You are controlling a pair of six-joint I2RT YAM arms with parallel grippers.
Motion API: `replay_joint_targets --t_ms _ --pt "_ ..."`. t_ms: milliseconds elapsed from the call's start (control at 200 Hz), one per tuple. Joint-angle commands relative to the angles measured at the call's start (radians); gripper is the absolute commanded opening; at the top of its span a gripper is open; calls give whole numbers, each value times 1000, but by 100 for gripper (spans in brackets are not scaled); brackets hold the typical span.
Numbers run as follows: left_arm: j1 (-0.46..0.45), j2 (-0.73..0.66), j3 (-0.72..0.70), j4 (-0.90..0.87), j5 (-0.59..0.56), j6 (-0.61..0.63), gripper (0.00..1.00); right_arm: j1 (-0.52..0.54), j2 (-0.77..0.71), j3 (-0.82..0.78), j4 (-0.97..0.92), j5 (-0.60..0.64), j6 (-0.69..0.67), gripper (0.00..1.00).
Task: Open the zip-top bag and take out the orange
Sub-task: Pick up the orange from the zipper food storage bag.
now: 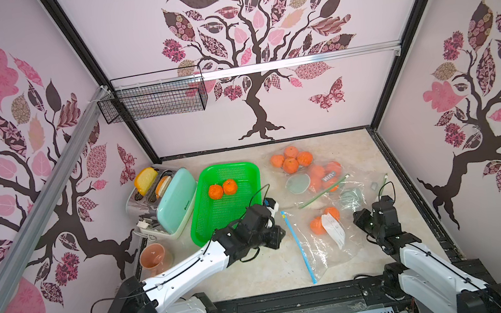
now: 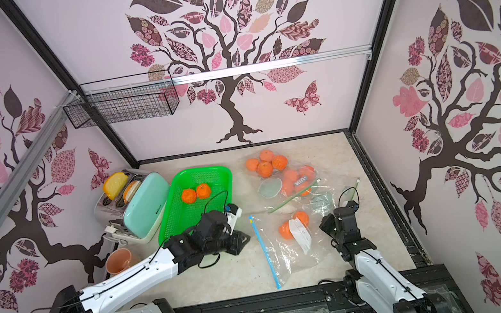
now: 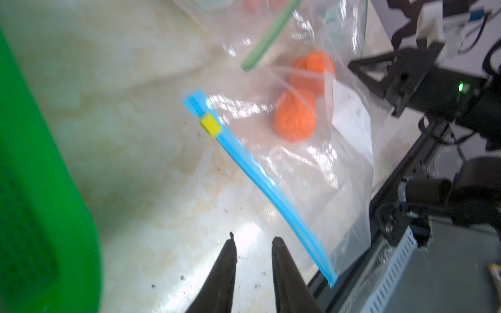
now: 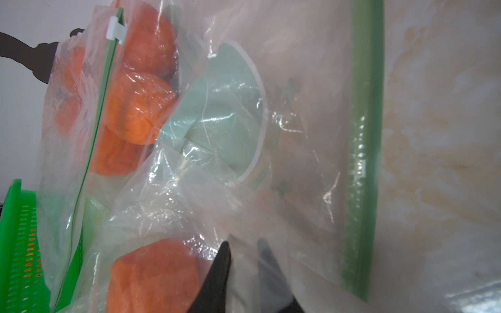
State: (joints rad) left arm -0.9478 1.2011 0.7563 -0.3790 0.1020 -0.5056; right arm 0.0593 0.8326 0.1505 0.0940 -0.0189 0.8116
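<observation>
- Left gripper (image 3: pixel 253 239) hangs low over bare marbled tabletop (image 3: pixel 151 168), between green basket (image 3: pixel 40 176) and zip-top bag (image 3: pixel 311 173). Jaws narrowly parted, nothing between them.
- Zip-top bag lies flat on the table, front and right of centre, between the two arms. Blue zip strip (image 1: pixel 299 251) along the edge facing the left arm, running front to back.
- Yellow slider (image 3: pixel 210 127) near the strip's far end. Sealed or not: cannot tell.
- Two oranges (image 1: pixel 317 225) inside the bag, touching each other, toward its far end; white label (image 1: pixel 335 232) just beside them.
- Right gripper (image 4: pixel 244 245) at the bag's opposite edge. One finger (image 4: pixel 219 271) shows clear in front of the film, the other is veiled behind it; narrow gap. Whether the film is truly nipped: cannot tell.
- Behind: green-zip bags (image 1: pixel 359 181), crumpled, overlapping, holding more fruit.
- Green basket holds two loose oranges (image 1: pixel 223 189), touching.
- Mint toaster (image 1: pixel 178 201) left of basket, bread in slots; terracotta cup (image 1: pixel 153 257) in front of it.
</observation>
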Motion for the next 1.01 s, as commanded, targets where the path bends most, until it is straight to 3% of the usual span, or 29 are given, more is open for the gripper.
replay_joint_targets --t_ms 0,175,495,895,1000 --pt "-56 -45 -53 34 -59 -56 21 -2 -7 15 -14 19 -8 22" --pt "-91 41 -93 171 13 -99 17 -2 -9 17 -20 22 -11 22" --pt "-98 228 -34 282 24 -88 15 -2 -5 18 -22 16 -15 22" --pt "-133 300 27 385 99 -77 15 -2 14 18 -16 2 -17 22" --pt "-137 328 40 433 125 -74 21 -2 13 18 -14 3 -18 22"
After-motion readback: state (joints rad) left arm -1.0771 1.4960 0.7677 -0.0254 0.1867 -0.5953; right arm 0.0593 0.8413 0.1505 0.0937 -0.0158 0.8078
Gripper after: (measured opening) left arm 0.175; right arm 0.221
